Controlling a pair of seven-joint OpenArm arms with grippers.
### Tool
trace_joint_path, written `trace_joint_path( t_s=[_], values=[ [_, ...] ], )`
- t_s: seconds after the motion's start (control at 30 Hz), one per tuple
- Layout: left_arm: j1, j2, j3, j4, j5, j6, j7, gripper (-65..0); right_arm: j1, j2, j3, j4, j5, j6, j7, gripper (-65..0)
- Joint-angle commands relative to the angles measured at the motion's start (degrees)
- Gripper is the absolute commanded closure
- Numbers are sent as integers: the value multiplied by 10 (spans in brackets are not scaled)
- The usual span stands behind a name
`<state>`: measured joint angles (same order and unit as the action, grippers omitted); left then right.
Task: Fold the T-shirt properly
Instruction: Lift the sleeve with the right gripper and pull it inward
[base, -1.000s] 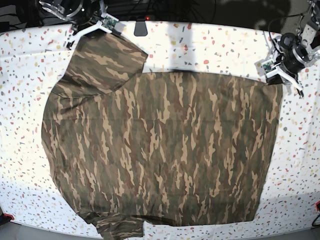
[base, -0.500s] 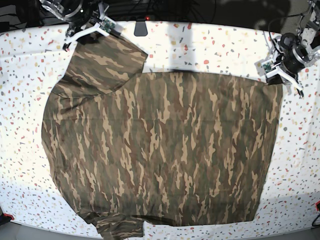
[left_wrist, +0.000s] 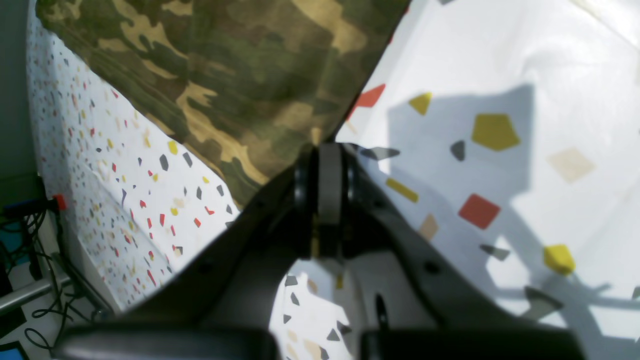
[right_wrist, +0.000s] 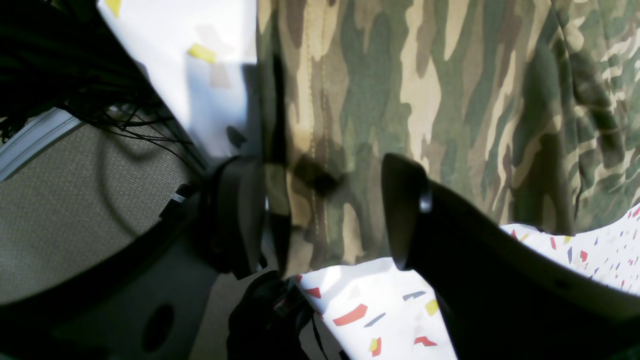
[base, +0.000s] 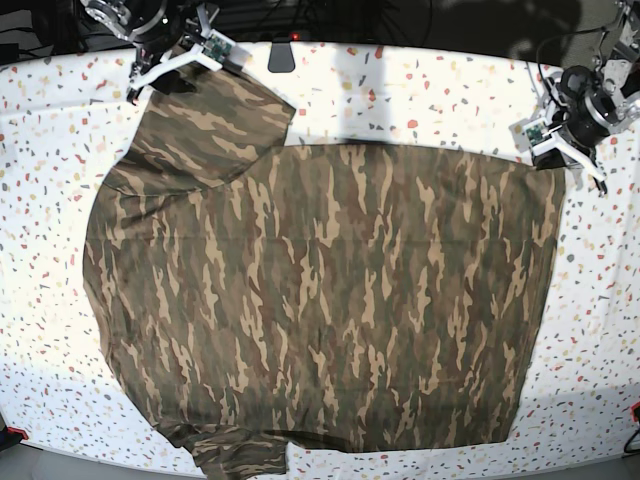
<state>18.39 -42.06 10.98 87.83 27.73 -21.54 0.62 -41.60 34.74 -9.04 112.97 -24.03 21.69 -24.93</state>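
The camouflage T-shirt (base: 330, 290) lies spread flat across the speckled white table (base: 430, 90), with one sleeve (base: 205, 125) sticking out at the back left. My right gripper (base: 172, 68) is at that sleeve's far edge and stands open. In the right wrist view, the right gripper (right_wrist: 320, 215) has its jaws astride the sleeve hem (right_wrist: 320, 150), and neither finger presses the cloth. My left gripper (base: 560, 158) sits at the shirt's back right corner. In the left wrist view, the left gripper (left_wrist: 322, 165) is shut, and the cloth corner (left_wrist: 280, 125) runs into its fingertips.
A black device (base: 282, 55) sits at the table's back edge. Dark cables (right_wrist: 60, 75) hang just beyond the table edge behind my right gripper. A red clamp (base: 15, 432) marks the front left corner. The shirt's lower sleeve (base: 240, 455) reaches the front edge.
My right gripper has opened wide, let go of the sleeve edge and drawn back slightly. The sleeve stays flat. The left arm has not moved.
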Motion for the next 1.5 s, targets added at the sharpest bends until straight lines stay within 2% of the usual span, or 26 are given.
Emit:
trace_joint_path(
  t_s=[0.0, 0.17, 0.3, 0.73, 0.8, 0.93, 1.1, 1.27, 1.33, 1.47],
  values=[
    [-3, -10, -3, 4, -2, -1, 5, 0, 6, 10, 11, -1, -60, -53, -45, -310],
    [-3, -10, -3, 4, -2, -1, 5, 0, 6, 10, 11, -1, -60, -57, -45, -293],
    [-3, -10, -3, 4, -2, -1, 4, 0, 8, 10, 11, -1, -57, -59, -44, -194],
    [-3, -10, -3, 4, -2, -1, 7, 0, 38, 10, 11, -62, -56, -59, -40, -188],
    [-3, -10, -3, 4, -2, -1, 9, 0, 38, 10, 11, -59, -56, -68, -40, -184],
    [-3, -10, -3, 4, -2, -1, 11, 0, 33, 10, 11, -44, -49, -68, -41, -131],
    [-3, -10, -3, 4, -2, -1, 10, 0, 25, 10, 11, 0, 19, -19, -50, -150],
    [-3, -10, -3, 4, -2, -1, 11, 0, 25, 10, 11, 25, 28, -5, -66, -295],
    [-3, -10, -3, 4, -2, -1, 11, 0, 25, 10, 11, 34, 64, 0, -80, -298],
    [-3, -10, -3, 4, -2, -1, 11, 0, 25, 10, 11, 67, 142, 50, -87, -298]
  ],
)
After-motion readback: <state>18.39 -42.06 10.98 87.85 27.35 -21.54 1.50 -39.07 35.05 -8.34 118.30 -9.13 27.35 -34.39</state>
